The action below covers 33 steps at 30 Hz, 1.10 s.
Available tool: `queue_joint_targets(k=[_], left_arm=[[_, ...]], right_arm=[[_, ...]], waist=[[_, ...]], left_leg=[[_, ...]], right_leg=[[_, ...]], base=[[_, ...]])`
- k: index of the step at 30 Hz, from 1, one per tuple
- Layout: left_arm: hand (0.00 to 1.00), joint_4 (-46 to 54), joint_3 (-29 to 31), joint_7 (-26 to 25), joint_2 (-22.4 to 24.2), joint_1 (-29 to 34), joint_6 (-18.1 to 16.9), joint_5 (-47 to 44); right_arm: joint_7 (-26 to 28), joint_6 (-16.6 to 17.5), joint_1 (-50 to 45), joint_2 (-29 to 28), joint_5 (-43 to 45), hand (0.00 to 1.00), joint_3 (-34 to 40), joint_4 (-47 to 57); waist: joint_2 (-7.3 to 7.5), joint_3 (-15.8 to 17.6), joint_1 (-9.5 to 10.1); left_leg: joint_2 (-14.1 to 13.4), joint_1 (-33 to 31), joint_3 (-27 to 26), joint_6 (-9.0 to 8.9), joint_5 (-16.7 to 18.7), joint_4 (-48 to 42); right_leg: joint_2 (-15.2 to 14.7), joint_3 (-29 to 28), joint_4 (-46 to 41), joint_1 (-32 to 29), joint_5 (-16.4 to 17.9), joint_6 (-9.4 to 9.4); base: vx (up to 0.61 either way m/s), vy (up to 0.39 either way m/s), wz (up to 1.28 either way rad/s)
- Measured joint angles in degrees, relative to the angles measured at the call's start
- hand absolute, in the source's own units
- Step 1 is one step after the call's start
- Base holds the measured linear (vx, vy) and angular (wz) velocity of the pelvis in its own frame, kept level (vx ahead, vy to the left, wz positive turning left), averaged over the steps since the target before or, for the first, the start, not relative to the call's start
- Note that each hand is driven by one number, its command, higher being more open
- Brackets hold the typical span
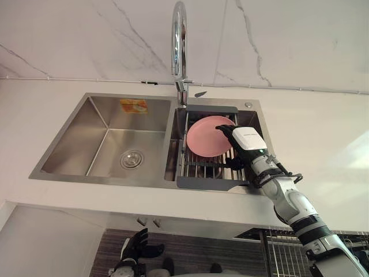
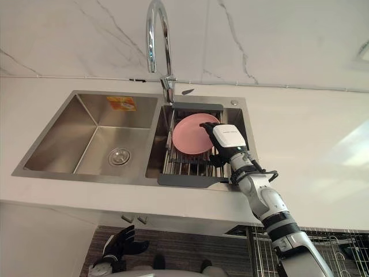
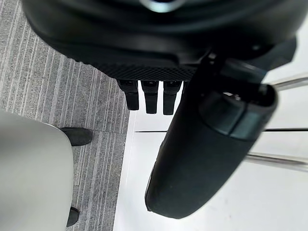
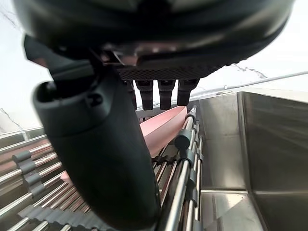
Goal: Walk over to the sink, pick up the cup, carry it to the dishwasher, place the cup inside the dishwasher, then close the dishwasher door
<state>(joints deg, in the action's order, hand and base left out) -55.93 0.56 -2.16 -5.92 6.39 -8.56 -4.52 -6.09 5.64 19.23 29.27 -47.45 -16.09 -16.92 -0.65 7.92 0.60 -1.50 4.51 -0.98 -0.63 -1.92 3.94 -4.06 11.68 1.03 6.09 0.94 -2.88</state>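
Observation:
A round pink dish [image 1: 203, 138] leans in the grey-framed wire rack [image 1: 206, 182] that fills the sink's right basin; I see no cup. My right hand [image 1: 248, 140] hovers over the rack at the dish's right edge, fingers straight and open, holding nothing. Past its fingers [image 4: 164, 94] in the right wrist view lie the pink dish [image 4: 163, 126] and the rack's bars [image 4: 183, 173]. Low down below the counter's front edge, my left hand [image 1: 136, 248] hangs open and idle.
The left basin [image 1: 109, 144] is bare steel with a drain [image 1: 132, 158]. A tall chrome tap [image 1: 180, 46] rises behind the sink against the marble wall. White counter [image 1: 323, 133] flanks the sink. A wire basket [image 1: 285, 248] shows below the counter at lower right.

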Motion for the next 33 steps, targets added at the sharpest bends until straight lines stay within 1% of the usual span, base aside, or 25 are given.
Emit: queue_joint_targets(k=[5,10,11,18,21,24,33], left_arm=[[0.9,0.32,-0.24,0.0,0.06,0.0,-0.06,-0.01],[0.9,1.51,-0.67,-0.05,0.01,0.0,-0.11,-0.02],[0.9,1.53,-0.74,-0.07,-0.01,0.0,-0.12,-0.02],[0.9,2.1,-0.92,-0.18,0.1,-0.18,-0.53,-0.06],[0.9,2.53,-0.92,-0.15,0.04,-0.28,-0.54,-0.08],[0.9,2.52,-0.92,-0.18,0.02,-0.28,-0.52,-0.09],[0.9,2.74,-0.87,-0.12,-0.02,-0.32,-0.49,-0.08]], right_arm=[[-0.75,-0.87,1.07,-0.16,-0.69,0.9,0.0,-0.76],[-1.54,-1.38,2.57,-0.86,-1.75,0.9,-0.07,-2.04],[-1.66,-1.53,2.89,-1.04,-1.75,0.3,-0.07,-2.2],[-2.25,-2.39,3.79,-2.19,-1.67,0.3,-0.07,-3.93],[-3.28,-2.27,5.35,-2.18,-1.63,0.3,0.01,-3.92],[-4.38,-1.99,6.29,-2.12,-1.28,0.3,0.14,-3.2],[-3.63,-1.62,6.32,-2.17,1.25,0.3,0.27,-2.06]], waist=[[-0.25,0.26,0.19],[-0.42,1.54,0.41],[-0.43,1.54,0.42],[-0.44,2.02,1.39],[-0.35,2.9,1.3],[-0.33,2.91,1.31],[-0.07,3.07,1.38]], left_leg=[[0.17,-0.44,0.49,0.03,-0.12,0.0],[0.26,-0.67,0.77,0.0,-0.21,-0.01],[0.28,-0.73,0.92,0.0,-0.21,-0.01],[0.38,-1.08,1.6,-0.02,-0.21,-0.06],[0.61,-1.02,1.57,-0.02,-0.21,-0.18],[0.74,-0.91,1.53,-0.02,-0.2,-0.19],[0.62,-0.46,0.78,-0.08,-0.16,-0.2]], right_leg=[[-0.2,0.75,-0.14,-0.12,0.14,-0.2],[-0.33,1.08,-0.28,-0.22,0.23,-0.33],[-0.35,1.19,-0.33,-0.22,0.27,-0.38],[-0.62,1.57,-1.46,-0.87,0.78,-0.81],[-0.91,1.49,-1.91,-0.96,0.9,-0.93],[-1.08,1.44,-2.14,-0.96,0.96,-1.03],[-1.06,0.94,-2.49,-0.93,0.97,-1.04]], base=[[-0.03,-0.011,0.08],[-0.03,-0.009,0.03],[-0.02,-0.011,0.07],[-0.02,-0.008,0.04],[-0.04,0.003,0.0],[-0.03,0.002,0.0],[-0.03,-0.01,-0.03]])
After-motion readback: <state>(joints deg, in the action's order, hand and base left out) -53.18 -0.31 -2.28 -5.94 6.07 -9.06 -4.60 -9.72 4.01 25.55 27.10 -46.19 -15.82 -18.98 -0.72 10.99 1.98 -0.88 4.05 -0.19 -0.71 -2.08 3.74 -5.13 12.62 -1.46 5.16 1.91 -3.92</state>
